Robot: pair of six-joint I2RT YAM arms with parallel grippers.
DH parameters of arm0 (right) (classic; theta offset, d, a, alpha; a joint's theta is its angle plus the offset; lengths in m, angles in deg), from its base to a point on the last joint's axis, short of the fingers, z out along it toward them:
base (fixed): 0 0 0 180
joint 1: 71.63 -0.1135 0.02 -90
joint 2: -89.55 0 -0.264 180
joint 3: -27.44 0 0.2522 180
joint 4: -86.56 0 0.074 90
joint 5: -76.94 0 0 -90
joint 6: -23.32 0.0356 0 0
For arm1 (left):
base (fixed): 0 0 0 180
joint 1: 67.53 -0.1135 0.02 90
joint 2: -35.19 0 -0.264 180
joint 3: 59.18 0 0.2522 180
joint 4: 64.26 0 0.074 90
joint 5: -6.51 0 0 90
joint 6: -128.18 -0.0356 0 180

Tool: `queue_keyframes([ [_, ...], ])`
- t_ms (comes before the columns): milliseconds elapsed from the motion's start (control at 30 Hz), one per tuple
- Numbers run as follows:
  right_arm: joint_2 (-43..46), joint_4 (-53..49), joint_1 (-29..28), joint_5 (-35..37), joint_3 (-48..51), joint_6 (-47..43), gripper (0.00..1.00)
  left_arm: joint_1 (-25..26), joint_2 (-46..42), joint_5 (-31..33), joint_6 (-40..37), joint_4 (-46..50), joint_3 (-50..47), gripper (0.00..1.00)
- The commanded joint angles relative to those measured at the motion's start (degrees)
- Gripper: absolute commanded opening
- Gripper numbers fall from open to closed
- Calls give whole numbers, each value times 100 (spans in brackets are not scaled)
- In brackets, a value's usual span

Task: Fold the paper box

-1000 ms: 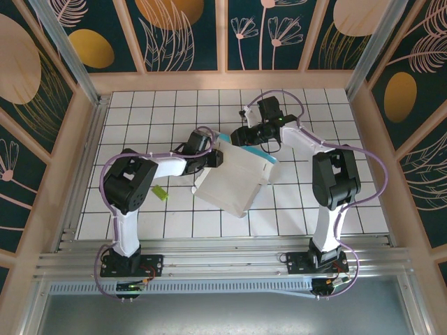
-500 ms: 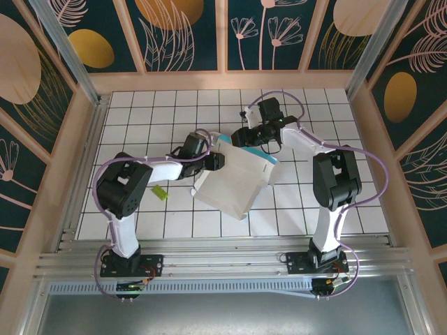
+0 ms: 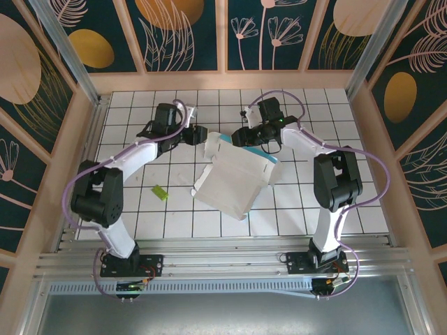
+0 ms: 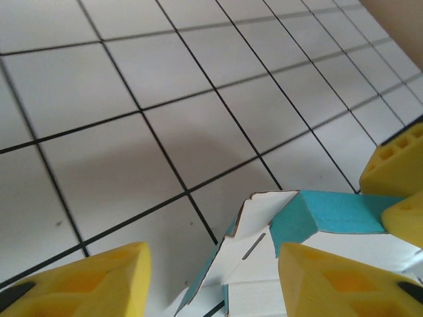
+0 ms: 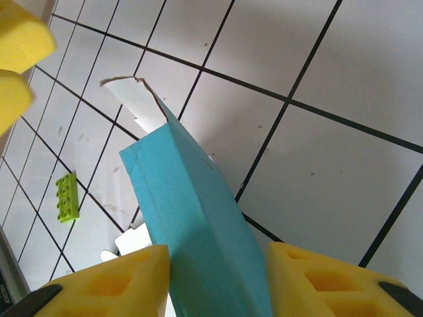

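A white tiled table point(image 3: 140, 209) sits inside walls painted with leaves. The paper box point(image 3: 234, 178) lies near the table's middle, partly folded, with its white inside facing up. Toward the table's far side, the right gripper point(image 5: 218, 264) clamps the box's turquoise wall. The left gripper point(image 3: 187, 132) hangs over the table's far-left tiles, fingers apart and empty. A small green brick point(image 3: 160, 192) lies on the table's left half.

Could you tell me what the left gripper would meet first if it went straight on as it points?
Probably the turquoise-and-white cardboard box, its raised flap just ahead of the left gripper; depth is uncertain.
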Motion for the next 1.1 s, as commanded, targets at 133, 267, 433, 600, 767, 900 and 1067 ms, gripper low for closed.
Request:
queue_keyframes([
  [133, 183, -143, -152, 174, 135, 55, 43, 15, 830, -644, -617, 793, 507, 49],
  [267, 202, -73, -208, 211, 227, 82, 43, 14, 983, -639, -430, 637, 440, 35],
  [433, 268, 70, -281, 336, 395, 175, 42, 14, 904, -902, -51, 269, 208, 18],
  [600, 403, 353, -386, 615, 630, 337, 41, 15, 789, -1170, 548, -102, -67, 12],
  [767, 409, 460, -485, 819, 710, 371, 41, 14, 642, -1499, 1165, -526, -343, 12],
  [900, 378, 489, -541, 1053, 720, 380, 40, 84, 644, -1644, 1396, -382, -291, 13],
  [1067, 422, 604, -610, 1432, 808, 431, 40, 155, 486, -1744, 1500, -208, -305, 13],
])
